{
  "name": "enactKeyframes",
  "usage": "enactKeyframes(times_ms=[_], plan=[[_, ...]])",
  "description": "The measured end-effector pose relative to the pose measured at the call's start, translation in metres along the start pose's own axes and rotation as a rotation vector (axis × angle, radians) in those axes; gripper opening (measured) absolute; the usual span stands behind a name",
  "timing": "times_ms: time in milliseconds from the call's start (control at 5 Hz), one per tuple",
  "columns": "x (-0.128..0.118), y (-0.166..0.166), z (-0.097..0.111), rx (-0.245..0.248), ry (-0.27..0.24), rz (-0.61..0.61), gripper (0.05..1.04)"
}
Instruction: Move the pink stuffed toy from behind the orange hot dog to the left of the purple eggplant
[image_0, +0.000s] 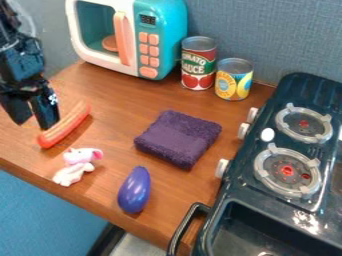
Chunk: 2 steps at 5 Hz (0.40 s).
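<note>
The black gripper (33, 123) hangs at the upper left, its two fingers apart with nothing visible between them. Nearest to it is an orange-red toy sausage (65, 126), lying at a slant on the wooden table just to the right of and below the fingertips. Below the sausage lies a small pink and white plush toy (77, 166). A shiny purple toy eggplant (135, 190) rests near the front edge, and a folded dark purple cloth (178, 138) lies flat at the middle of the table.
A teal and white toy microwave (160, 37) stands at the back, beside a tomato sauce can (198, 62) and a yellow-labelled can (234, 79). On the right, a dark toy stove (250, 192) with a sink and handle carries a small white oval object (267, 134). The wooden table (113, 95) ends at lower left.
</note>
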<state>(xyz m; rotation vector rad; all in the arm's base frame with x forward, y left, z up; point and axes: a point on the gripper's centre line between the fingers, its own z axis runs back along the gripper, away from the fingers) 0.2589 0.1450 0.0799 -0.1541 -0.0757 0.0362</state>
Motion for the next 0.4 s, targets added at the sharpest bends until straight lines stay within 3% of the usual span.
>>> enactKeyframes(times_ms=[200, 400], plan=[[0.0084, 0.0250, 0.0078, 0.152, -0.018, 0.034, 1.010], [0.0131, 0.0322, 0.0043, 0.217, 0.019, 0.066, 1.010]])
